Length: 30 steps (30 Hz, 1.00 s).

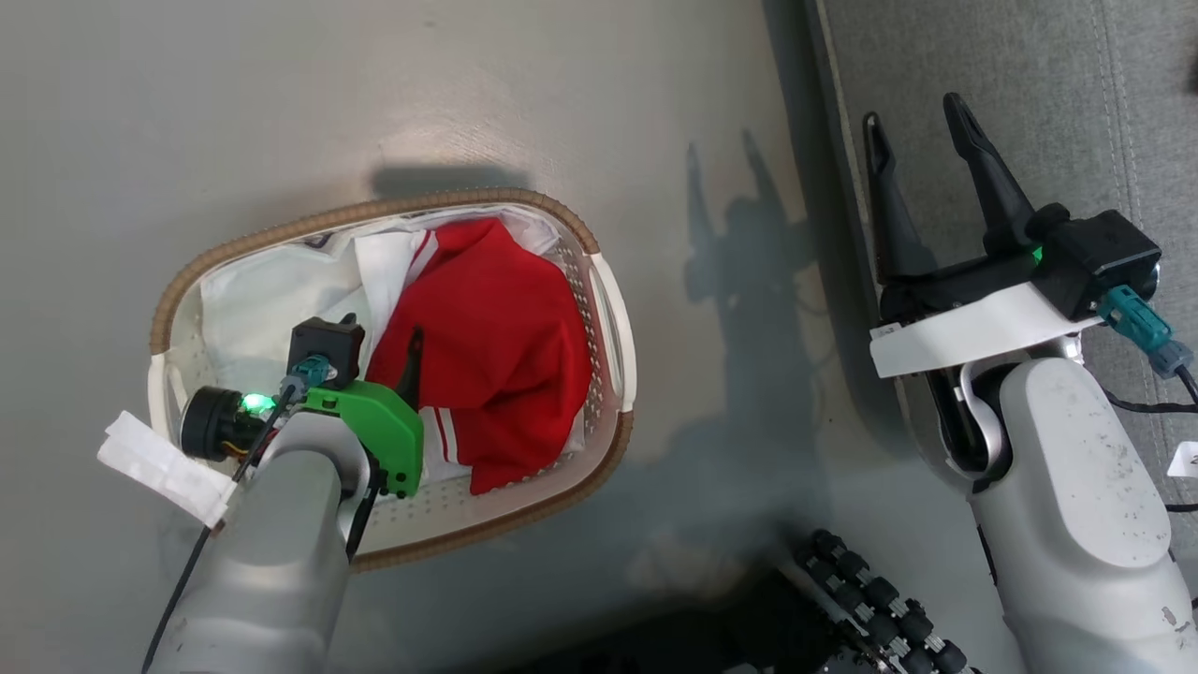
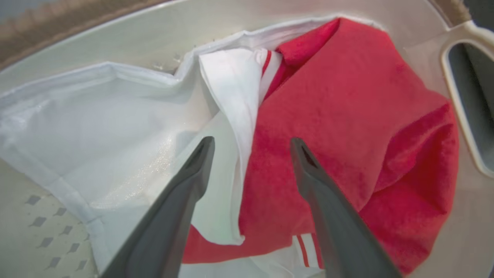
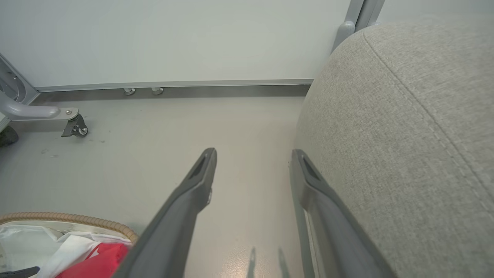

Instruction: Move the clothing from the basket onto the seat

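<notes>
Nearest first: the left gripper (image 2: pixel 251 143) is reaching down into the basket (image 1: pixel 421 199), fingers pointing at the pile, bc that's where the pick has to happen. Jaws are standing wide apart, nothing between them yet. One finger is sitting over the white panel and the other over the red plush, so they're bracketing the fold where white meets red. Tips are looking v. close to the fabric. Touching or just above, can't tell.

The clothing (image 1: pixel 496 346) is lying bunched in the basket's right half. It's red w/ white stripes and a white panel, heaped against the wall by the side handle. None of it is on the seat. Beside it the thin white liner sheet (image 1: pixel 262 290) is lying over the basket's left half. That's not the target, and the finger over the white is hanging close to it, so a sloppy close could be grabbing liner too, I reckon.

Basket is resting on the grey floor (image 1: pixel 281 94), a bit apart from the sofa.

Over to the right gripper (image 1: pixel 913 110): it's hovering at the edge of the seat (image 1: pixel 1029 94), fingers spread, holding nothing, touching nothing I can make out. Probably parking out of the way while the left arm is doing the pick. In the right wrist view one finger is running just beside the cushion's rounded front.

Farthest back: a caster (image 3: pixel 75 126) on a metal leg, and the pale wall (image 3: pixel 173 38).
</notes>
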{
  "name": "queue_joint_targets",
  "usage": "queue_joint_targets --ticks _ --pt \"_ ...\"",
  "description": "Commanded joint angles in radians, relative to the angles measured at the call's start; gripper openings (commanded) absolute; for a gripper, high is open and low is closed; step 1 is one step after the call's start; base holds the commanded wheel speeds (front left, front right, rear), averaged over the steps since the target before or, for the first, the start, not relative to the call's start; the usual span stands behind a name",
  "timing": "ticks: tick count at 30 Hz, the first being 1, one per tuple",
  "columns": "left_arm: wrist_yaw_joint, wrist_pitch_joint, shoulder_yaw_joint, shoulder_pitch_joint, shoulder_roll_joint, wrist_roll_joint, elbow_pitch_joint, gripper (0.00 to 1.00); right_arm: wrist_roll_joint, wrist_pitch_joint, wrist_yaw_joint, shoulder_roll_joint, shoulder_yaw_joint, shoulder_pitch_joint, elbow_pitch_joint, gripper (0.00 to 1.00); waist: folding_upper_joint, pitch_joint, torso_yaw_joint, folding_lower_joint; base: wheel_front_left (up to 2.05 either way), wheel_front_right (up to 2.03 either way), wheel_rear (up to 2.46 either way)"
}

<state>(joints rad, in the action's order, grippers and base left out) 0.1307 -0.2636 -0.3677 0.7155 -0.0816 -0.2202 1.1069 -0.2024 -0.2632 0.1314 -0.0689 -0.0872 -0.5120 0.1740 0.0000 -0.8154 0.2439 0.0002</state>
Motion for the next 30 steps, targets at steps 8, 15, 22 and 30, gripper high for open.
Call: queue_joint_targets --ticks 8,15,22,30 --pt "0.0 0.002 -0.014 0.118 -0.029 -0.027 0.107 1.0 0.011 -0.002 -0.001 0.006 0.009 -0.015 -0.016 1.0 0.0 -0.103 0.03 -0.0002 0.0 0.0 0.0" --pt "-0.001 0.037 -0.103 0.156 -0.015 -0.076 0.117 1.0 0.014 -0.002 -0.001 0.008 0.002 -0.016 -0.018 1.0 0.0 -0.121 0.03 -0.0002 0.0 0.0 0.0" --pt "-0.001 0.086 -0.243 0.127 -0.032 -0.196 0.051 0.4 0.008 -0.002 -0.001 0.011 -0.002 -0.021 -0.015 1.0 0.0 -0.122 0.031 -0.0002 0.0 0.0 0.0" --pt "0.0 0.063 -0.365 0.105 -0.068 -0.327 0.001 0.0 0.014 -0.002 -0.001 0.012 0.007 -0.029 -0.005 1.0 0.0 -0.084 0.027 -0.0002 0.0 0.0 0.0"
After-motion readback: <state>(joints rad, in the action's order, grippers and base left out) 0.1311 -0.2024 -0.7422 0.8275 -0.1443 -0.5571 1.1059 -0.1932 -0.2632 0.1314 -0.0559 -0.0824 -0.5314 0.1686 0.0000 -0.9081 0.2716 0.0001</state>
